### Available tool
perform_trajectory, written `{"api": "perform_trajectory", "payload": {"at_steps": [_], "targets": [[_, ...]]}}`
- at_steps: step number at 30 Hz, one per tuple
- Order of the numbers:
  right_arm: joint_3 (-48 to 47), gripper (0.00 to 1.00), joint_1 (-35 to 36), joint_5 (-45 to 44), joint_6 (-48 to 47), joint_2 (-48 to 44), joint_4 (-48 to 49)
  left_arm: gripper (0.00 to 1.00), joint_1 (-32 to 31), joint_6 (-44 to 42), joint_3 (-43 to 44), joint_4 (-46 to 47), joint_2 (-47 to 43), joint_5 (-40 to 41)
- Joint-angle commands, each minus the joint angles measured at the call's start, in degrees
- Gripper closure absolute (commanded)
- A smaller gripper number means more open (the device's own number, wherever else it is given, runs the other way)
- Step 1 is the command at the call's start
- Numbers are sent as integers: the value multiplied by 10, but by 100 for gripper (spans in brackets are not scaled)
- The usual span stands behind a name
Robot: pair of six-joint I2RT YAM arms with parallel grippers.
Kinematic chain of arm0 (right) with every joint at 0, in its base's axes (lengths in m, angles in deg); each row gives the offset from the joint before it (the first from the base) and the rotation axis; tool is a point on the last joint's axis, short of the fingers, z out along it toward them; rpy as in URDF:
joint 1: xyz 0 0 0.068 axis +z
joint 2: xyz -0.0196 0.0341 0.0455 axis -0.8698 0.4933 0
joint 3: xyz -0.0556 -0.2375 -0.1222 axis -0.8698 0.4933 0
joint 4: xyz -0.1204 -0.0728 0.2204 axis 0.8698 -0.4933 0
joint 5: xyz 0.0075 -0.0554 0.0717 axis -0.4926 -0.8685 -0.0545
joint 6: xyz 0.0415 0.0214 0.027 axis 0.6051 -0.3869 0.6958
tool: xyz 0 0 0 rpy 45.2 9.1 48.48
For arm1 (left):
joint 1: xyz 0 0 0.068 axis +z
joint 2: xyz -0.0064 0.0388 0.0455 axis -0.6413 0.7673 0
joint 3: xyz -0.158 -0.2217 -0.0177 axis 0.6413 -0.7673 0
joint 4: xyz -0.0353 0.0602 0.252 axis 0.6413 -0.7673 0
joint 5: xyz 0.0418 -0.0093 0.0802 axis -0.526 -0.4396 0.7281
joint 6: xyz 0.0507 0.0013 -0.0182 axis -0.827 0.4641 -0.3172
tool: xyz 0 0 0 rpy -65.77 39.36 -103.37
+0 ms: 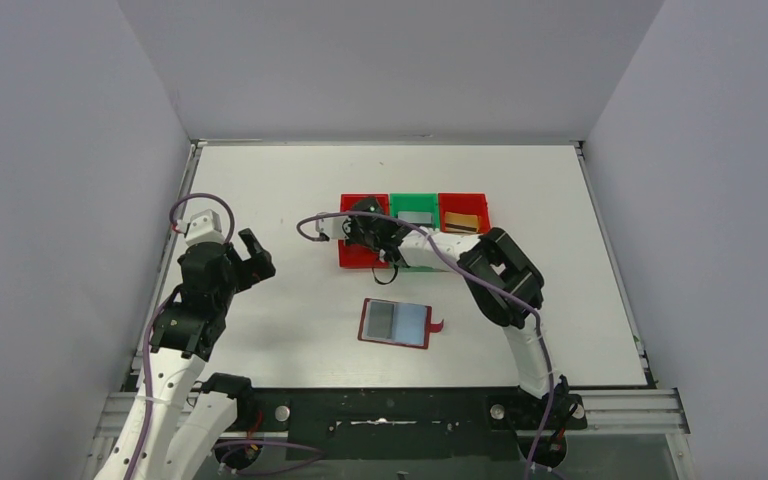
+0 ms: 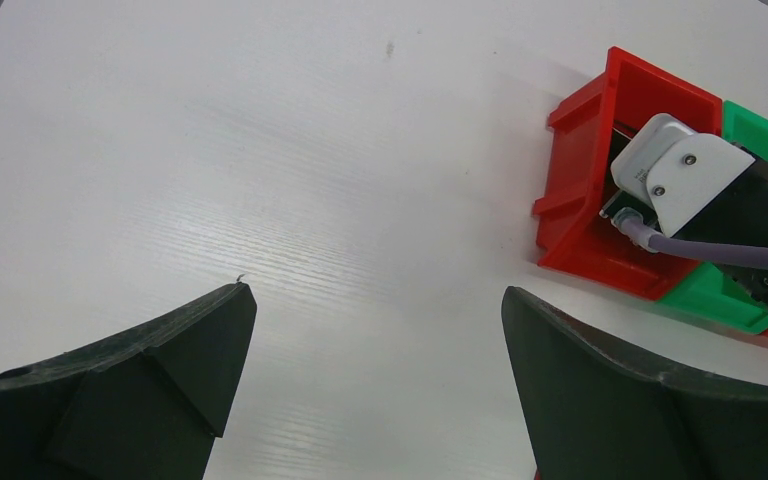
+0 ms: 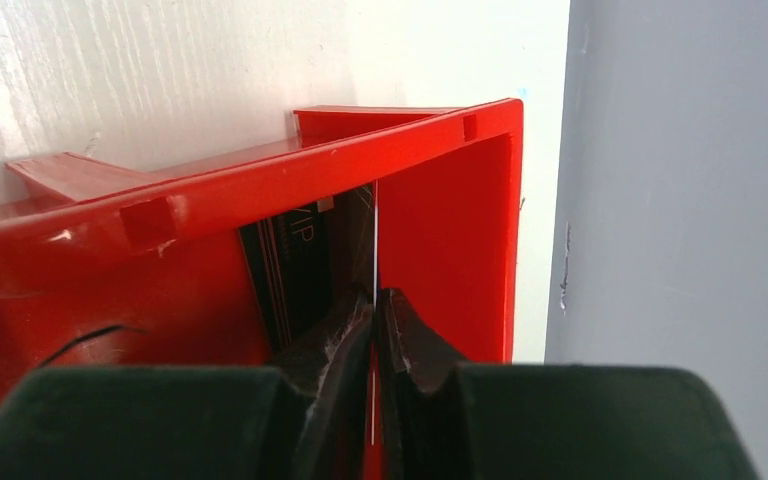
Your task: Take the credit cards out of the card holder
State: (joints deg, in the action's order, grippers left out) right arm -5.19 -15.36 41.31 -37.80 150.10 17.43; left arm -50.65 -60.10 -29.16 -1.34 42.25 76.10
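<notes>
Right end effector (image 3: 375, 296) pinches a thin, flat credit card (image 3: 373, 235) edge-on inside glossy red bin (image 3: 440, 230).

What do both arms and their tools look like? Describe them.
Both arms, left arm and right arm, have white links and black joints, with lilac-grey cables running along them. Left tool and right tool are black, chunky and wedge-shaped.

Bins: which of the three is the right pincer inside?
The left-end red bin: right pincer sits inside, shut on a black card. The green bin and other red bin hold only a card each.
</notes>
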Motion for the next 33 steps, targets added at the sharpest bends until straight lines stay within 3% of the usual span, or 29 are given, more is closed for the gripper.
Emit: {"api": "perform_trajectory", "payload": {"at_steps": [1, 9, 13, 19, 25, 33], "targets": [[-17, 91, -6, 6, -3, -2, 28, 3, 4, -12, 3, 30, -3, -2], [-15, 86, -10, 12, -3, 4, 22, 3, 3, -14, 3, 31, -1, -7], [-15, 77, -10, 16, -1, 3, 20, 3, 3, -14, 2, 32, 0, -11], [-18, 72, -13, 18, 0, 5, 12, 3, 3, -16, 1, 33, 2, -17], [-21, 54, -16, 7, 1, 10, 12, 3, 3, -17, -1, 35, 2, -20], [-23, 45, -17, 3, 17, 8, 28, 3, 3, -18, -1, 36, 7, -23]]}}
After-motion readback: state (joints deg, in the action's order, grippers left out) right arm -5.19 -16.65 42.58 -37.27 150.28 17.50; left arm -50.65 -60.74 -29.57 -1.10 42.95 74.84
